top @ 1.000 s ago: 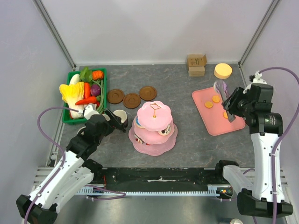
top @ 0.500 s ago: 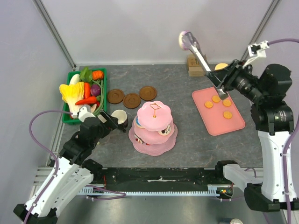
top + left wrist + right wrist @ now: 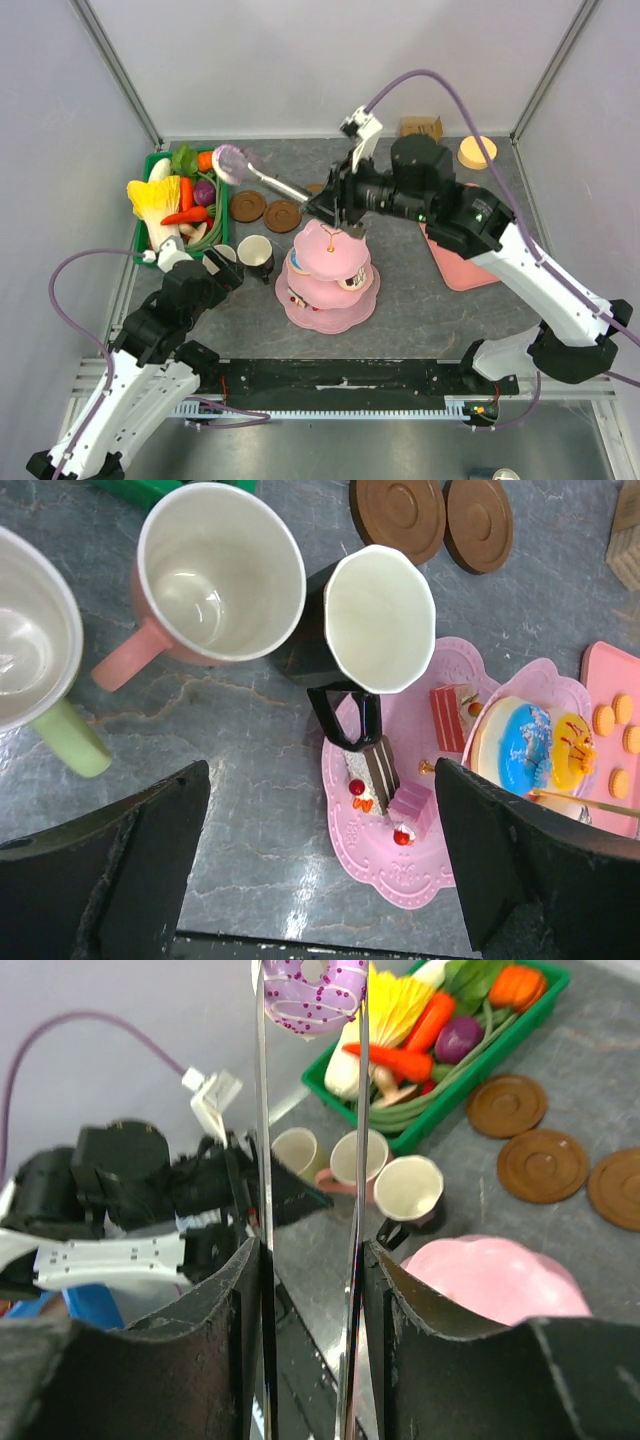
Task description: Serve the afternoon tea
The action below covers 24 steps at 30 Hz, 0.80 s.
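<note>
My right gripper (image 3: 337, 204) is shut on metal tongs (image 3: 262, 1150), and the tong tips pinch a purple donut (image 3: 230, 162), also seen in the right wrist view (image 3: 312, 995). The donut hangs in the air over the saucers and the basket's right edge. The pink tiered stand (image 3: 330, 262) carries cake bits (image 3: 372, 770). The pink mug (image 3: 215, 575), dark mug (image 3: 375, 620) and pale mug (image 3: 30, 660) stand left of the stand. Brown saucers (image 3: 283, 215) lie behind them. My left gripper (image 3: 322, 840) is open and empty, above the table near the mugs.
A green basket (image 3: 142, 240) of toy vegetables stands at the far left. A pink tray (image 3: 598, 680) with orange biscuits (image 3: 604, 718) lies to the right, mostly under my right arm. A yellow disc (image 3: 477, 152) and cardboard boxes (image 3: 421, 127) sit at the back right.
My right arm has swung from the pink tray on the right leftward across the stand, carrying the donut in the tongs. My left arm has drawn back a little.
</note>
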Motion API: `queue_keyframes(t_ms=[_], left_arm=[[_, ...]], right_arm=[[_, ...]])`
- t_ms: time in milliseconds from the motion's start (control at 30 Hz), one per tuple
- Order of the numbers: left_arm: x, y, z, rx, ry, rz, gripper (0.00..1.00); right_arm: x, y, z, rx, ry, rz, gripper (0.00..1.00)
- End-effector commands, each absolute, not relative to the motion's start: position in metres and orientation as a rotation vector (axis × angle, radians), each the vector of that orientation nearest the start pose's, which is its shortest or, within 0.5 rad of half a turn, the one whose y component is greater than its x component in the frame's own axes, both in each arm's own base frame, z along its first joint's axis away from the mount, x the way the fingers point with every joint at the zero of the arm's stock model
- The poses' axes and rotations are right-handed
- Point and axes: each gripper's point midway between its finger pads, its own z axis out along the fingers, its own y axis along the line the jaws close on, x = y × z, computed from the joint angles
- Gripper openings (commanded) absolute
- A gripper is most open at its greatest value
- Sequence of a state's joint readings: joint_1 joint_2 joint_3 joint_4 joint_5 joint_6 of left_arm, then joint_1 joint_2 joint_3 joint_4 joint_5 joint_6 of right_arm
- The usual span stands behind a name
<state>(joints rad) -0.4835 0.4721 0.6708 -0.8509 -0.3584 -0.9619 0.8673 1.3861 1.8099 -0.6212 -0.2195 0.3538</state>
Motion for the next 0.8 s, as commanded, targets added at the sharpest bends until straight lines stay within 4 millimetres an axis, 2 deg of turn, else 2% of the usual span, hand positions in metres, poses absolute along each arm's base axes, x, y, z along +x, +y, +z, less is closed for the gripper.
queue_keyframes(t_ms=[0, 67, 133, 267, 367, 500, 533, 600, 767], left_arm=[[0.172, -0.052, 0.185, -0.808, 2.061, -0.422, 0.99], [0.163, -0.043, 0.185, -0.846, 2.050, -0.399, 0.99], [0.149, -0.031, 0.183, -0.899, 2.055, -0.355, 0.99], [0.130, -0.008, 0.194, -0.971, 2.003, -0.304, 0.99], [0.119, 0.001, 0.201, -0.994, 1.987, -0.290, 0.99], [0.117, -0.002, 0.206, -0.968, 1.994, -0.315, 0.99], [0.119, -0.005, 0.207, -0.947, 1.992, -0.335, 0.99], [0.123, -0.013, 0.213, -0.880, 1.988, -0.388, 0.99], [0.131, -0.032, 0.225, -0.770, 1.965, -0.506, 0.99]], right_arm=[[0.187, 0.342, 0.431, -0.688, 1.761, 0.994, 0.39], [0.164, 0.349, 0.411, -0.740, 1.792, 1.001, 0.39], [0.149, 0.348, 0.399, -0.756, 1.819, 0.982, 0.38], [0.126, 0.343, 0.374, -0.790, 1.872, 0.947, 0.39], [0.114, 0.336, 0.354, -0.807, 1.910, 0.891, 0.38], [0.093, 0.330, 0.313, -0.898, 1.983, 0.839, 0.38], [0.088, 0.327, 0.298, -0.916, 2.016, 0.820, 0.38], [0.080, 0.320, 0.281, -0.931, 2.055, 0.807, 0.38], [0.074, 0.303, 0.264, -0.890, 2.099, 0.786, 0.39]])
